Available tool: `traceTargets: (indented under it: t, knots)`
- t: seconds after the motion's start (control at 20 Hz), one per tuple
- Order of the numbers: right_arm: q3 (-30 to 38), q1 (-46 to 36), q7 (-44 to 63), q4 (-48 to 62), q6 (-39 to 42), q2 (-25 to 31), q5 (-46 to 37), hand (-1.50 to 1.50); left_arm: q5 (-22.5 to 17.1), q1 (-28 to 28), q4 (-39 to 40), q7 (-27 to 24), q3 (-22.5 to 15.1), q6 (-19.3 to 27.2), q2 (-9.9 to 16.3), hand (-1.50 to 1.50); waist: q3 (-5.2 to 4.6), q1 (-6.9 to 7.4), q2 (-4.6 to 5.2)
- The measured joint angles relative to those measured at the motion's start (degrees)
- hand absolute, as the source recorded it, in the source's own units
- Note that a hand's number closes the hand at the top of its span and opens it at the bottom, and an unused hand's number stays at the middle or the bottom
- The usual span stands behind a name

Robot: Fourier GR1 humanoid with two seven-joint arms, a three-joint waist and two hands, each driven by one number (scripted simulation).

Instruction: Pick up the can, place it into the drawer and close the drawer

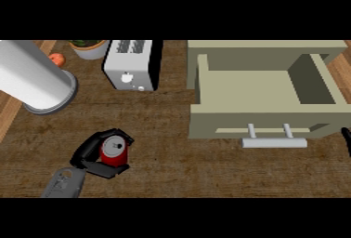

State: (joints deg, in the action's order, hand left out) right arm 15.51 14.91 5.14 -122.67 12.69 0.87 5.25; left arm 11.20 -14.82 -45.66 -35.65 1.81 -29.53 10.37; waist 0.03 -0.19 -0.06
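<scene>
The left hand (93,155) is curling its black fingers (103,135) round a red can (113,151) at the lower left of the tabletop (171,153), thumb side wrapping the near wall, so the can is being pinched across its body w/ the silver top still showing. Can't tell if the can is resting on the wood or lifted just clear of it.

Handling, judged from looks: the can is a small rigid metal cylinder, prob. light, smooth painted wall so likely a bit slippery; a side grip around the middle of the body seems the sensible hold, keeping it upright.

The drawer (264,88) is standing pulled open at the right, well apart from the can. It's a boxy pale olive-beige tray, flat matte walls, nothing inside, w/ a pale bar handle (274,142) on two short posts sticking out of the front panel.

The right hand (346,139) is showing only as a dark sliver at the right edge, near the handle; can't tell its finger state.

The tabletop is dark brown w/ coarse woodgrain. Behind sit a white slotted toaster (130,65), a fat white cylinder on a round grey base (34,79), a potted plant (89,47) and an orange fruit (56,58).
</scene>
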Motion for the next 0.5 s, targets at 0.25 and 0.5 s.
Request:
traceTargets:
  t: [0.25, 0.5]
  knots:
    - [-0.1, -0.3, 2.0, -1.6, -0.5, -0.1, 0.5, -1.50, -2.8, 1.2, -5.1, 4.8, -0.7, -2.5, -1.6, 1.50, -0.01, 0.06, -0.01]
    - [0.0, 0.1, 1.8, -1.9, -0.4, -0.1, 0.3, -1.50, -5.8, 5.0, -14.0, 9.5, -1.6, -3.8, -3.8, 1.50, 0.00, 0.19, -0.04]
